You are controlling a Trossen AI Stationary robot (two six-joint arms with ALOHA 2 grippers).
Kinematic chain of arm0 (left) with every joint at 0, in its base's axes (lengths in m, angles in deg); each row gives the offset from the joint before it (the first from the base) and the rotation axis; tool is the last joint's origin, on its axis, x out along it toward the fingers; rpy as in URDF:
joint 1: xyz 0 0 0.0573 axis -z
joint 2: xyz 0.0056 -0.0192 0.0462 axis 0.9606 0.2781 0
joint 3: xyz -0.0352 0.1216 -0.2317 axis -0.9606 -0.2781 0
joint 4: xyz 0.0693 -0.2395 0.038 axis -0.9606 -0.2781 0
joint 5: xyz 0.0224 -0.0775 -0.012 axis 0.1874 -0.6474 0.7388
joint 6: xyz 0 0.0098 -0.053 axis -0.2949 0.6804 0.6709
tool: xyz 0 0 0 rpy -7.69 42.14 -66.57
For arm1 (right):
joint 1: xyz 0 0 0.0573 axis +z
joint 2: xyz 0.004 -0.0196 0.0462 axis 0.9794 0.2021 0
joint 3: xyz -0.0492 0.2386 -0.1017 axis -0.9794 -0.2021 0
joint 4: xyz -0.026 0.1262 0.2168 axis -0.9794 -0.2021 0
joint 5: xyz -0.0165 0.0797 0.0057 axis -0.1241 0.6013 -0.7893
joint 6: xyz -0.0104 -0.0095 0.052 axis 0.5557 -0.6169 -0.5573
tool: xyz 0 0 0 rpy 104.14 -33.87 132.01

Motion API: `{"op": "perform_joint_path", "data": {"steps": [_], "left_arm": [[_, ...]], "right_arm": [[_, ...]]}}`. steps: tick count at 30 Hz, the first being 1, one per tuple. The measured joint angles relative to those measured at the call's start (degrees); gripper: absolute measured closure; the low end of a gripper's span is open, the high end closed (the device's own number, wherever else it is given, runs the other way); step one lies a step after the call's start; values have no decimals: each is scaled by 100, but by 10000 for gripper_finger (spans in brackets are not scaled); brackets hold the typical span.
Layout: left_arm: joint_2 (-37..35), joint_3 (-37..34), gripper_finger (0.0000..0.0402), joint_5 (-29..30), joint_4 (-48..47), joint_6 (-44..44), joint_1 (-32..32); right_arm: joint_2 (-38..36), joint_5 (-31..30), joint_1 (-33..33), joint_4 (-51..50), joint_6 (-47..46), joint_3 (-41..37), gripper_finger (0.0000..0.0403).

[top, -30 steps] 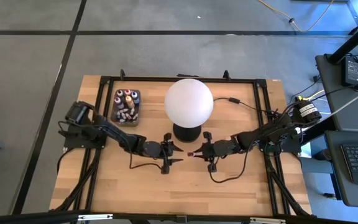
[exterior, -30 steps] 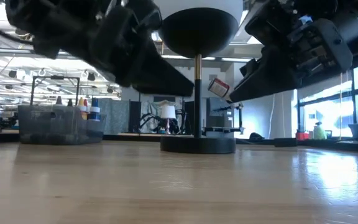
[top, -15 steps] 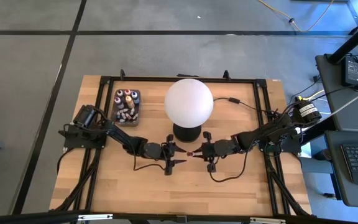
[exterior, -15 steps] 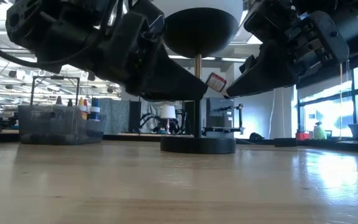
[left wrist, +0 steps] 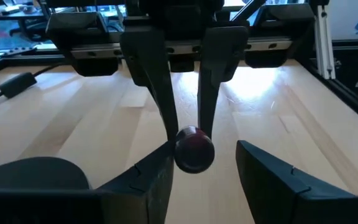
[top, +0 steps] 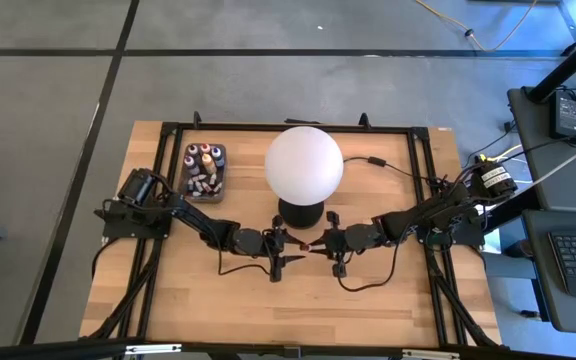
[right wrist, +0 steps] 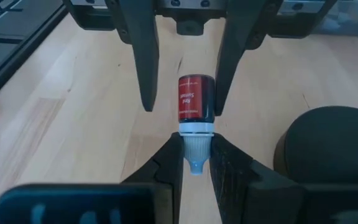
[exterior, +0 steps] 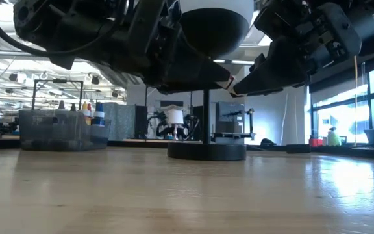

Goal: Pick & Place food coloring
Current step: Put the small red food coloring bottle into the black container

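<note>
Where the two arms meet just in front of the globe lamp (top: 304, 163), much is masked: in the low view the dark arm bodies fill the upper frame and only a sliver of the red food coloring bottle (exterior: 228, 82) shows between them, above the lamp's black base (exterior: 206, 151). The right gripper (right wrist: 194, 163) is pinched tight on the bottle's white cap end, holding it tilted above the table (top: 368, 300); its label is partly readable but too small to make out in full. The left gripper (left wrist: 194, 167) stands with its jaws parted on either side of the bottle's red body, one finger (left wrist: 151, 171) looking close against it, the other with a gap; whether either actually touches cannot be told. From above, the bottle (top: 308, 245) is a tiny red speck between the fingertips, just in front of the lamp base. The tray (top: 205, 171) sits beside the lamp toward the left arm's side, near the far table edge, holding the other small bottles (top: 201, 160), crowded and hard to count. In front of the lamp and grippers the wood lies bare to the near edge; a cable (top: 373, 160) trails from the lamp toward the right arm's mount.
</note>
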Motion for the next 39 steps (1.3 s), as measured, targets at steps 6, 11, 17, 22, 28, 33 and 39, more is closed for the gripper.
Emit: {"op": "perform_joint_path", "data": {"steps": [6,11,17,22,28,33,39], "left_arm": [[0,0,269,16,-19,-183,-4],[0,0,309,38,-21,-234,-12],[-2,0,331,12,-24,-236,-17],[-2,0,318,-2,-24,-236,-15],[-2,0,321,-29,-34,-234,-9],[-29,2,324,-13,-217,-228,-7],[-893,0,322,896,-2199,-47,11]], "right_arm": [[0,2,1,-3,13,0,334],[0,15,1,-4,17,-2,334],[0,73,1,-12,108,-2,333],[0,157,-3,-7,294,-2,333],[-2,182,-14,-209,334,0,289],[-2,186,-111,-868,339,0,222],[-206,172,-282,-1899,35,-7,180]]}}
